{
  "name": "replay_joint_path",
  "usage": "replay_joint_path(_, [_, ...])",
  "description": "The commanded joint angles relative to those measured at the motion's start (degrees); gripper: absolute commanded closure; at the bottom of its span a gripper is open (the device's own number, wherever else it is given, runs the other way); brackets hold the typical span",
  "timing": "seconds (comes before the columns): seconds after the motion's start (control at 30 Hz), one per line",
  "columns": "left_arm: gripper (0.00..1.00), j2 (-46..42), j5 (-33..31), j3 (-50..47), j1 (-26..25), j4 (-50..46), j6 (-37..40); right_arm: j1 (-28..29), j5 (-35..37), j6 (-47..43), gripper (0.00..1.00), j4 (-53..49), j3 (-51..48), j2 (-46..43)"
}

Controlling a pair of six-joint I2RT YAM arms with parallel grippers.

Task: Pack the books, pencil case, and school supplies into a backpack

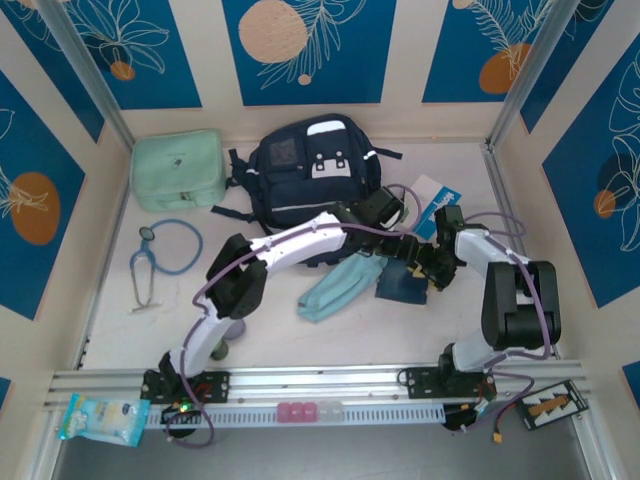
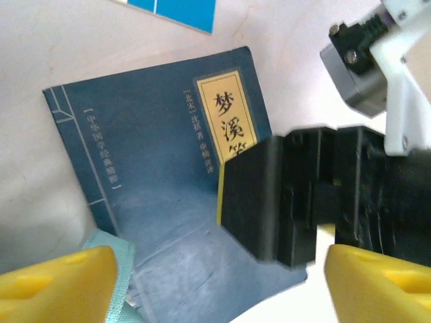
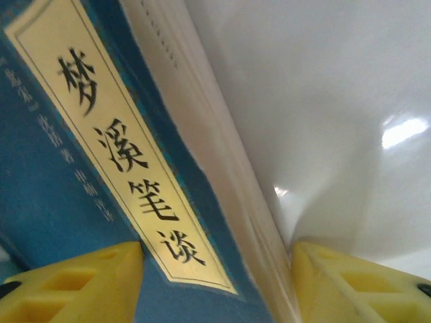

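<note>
Fabric of the pencil case (image 1: 338,288) looks light blue and rumpled, lying in front of the backpack (image 1: 305,165). Just right of it I see the dark blue book (image 2: 155,175), a yellow title strip with black characters. My left gripper (image 2: 215,296) hangs spread above it; my right gripper (image 3: 215,282) straddles its page edge, though I cannot tell if it pinches.

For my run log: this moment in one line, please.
right gripper astride blue book edge | left gripper open above it | backpack behind
</note>
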Motion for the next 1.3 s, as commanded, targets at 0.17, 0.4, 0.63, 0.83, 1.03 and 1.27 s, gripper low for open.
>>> replay_joint_path(0.17, [0.52, 7.36, -1.68, 8.96, -0.65, -8.04, 2.61, -8.5, -9.75, -2.07, 0.54, 1.91, -1.26, -1.46])
replay_joint_path(0.4, [0.62, 10.73, 7.62, 13.0, -1.22, -3.94, 6.02, -11.58, -10.6, -4.52, 0.6, 1.96, -0.39, -0.05])
replay_joint_path(0.63, [0.58, 7.39, 2.55, 12.65, -2.93, -4.26, 11.01, -12.38, -12.61, -4.68, 0.59, 3.02, -0.54, -0.08])
replay_joint_path(0.83, [0.62, 7.6, 1.94, 11.98, -4.36, -4.46, 13.06, -12.69, -12.66, -4.78, 0.6, 3.57, -0.8, 0.44])
replay_joint_path(1.03, [0.66, 11.27, -2.15, 12.79, -3.49, -11.64, 13.43, -12.79, -11.95, -4.86, 0.61, 3.61, -0.72, 0.73])
replay_joint_path(1.27, [0.67, 11.35, -3.64, 8.05, -1.11, -12.79, 12.05, -11.6, -10.89, -5.19, 0.62, 2.96, -0.16, 0.3])
